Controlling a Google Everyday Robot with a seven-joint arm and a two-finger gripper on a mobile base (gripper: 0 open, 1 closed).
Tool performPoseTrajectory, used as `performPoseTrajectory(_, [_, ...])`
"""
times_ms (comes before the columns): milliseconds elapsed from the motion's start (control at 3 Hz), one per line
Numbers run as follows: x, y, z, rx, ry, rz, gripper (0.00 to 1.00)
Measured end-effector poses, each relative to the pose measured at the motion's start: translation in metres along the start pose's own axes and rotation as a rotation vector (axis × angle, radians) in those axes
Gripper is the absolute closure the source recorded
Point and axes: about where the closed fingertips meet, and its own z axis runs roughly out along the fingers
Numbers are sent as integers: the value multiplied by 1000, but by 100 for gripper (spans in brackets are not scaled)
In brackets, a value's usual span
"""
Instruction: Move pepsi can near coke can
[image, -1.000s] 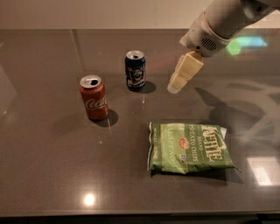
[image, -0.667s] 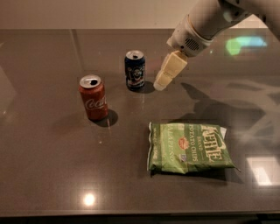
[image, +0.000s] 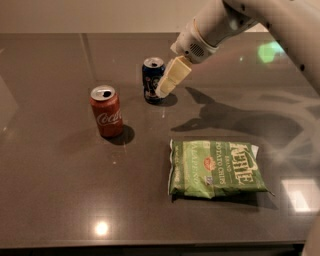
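The pepsi can (image: 150, 79) stands upright at the back middle of the dark table (image: 60, 190). The coke can (image: 106, 111) stands upright to its front left, about a can's width apart. My gripper (image: 166, 86) reaches down from the upper right on a white arm (image: 215, 25). Its cream fingers (image: 172, 76) are right at the pepsi can's right side and overlap it in view.
A green bag of potato chips (image: 215, 168) lies flat at the front right. The arm's shadow falls across the table right of the pepsi can. Ceiling lights glare at the front left and the right edge.
My gripper has moved left and down, from well right of the pepsi can to right against it. The cans and the bag have not moved.
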Motion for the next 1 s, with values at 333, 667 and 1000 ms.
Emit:
performPoseTrajectory(333, [-11, -15, 15, -15, -37, -1, 0])
performPoseTrajectory(667, [-14, -27, 27, -30, -54, 4, 0])
performPoseTrajectory(1000, [-13, -35, 34, -45, -64, 13, 17])
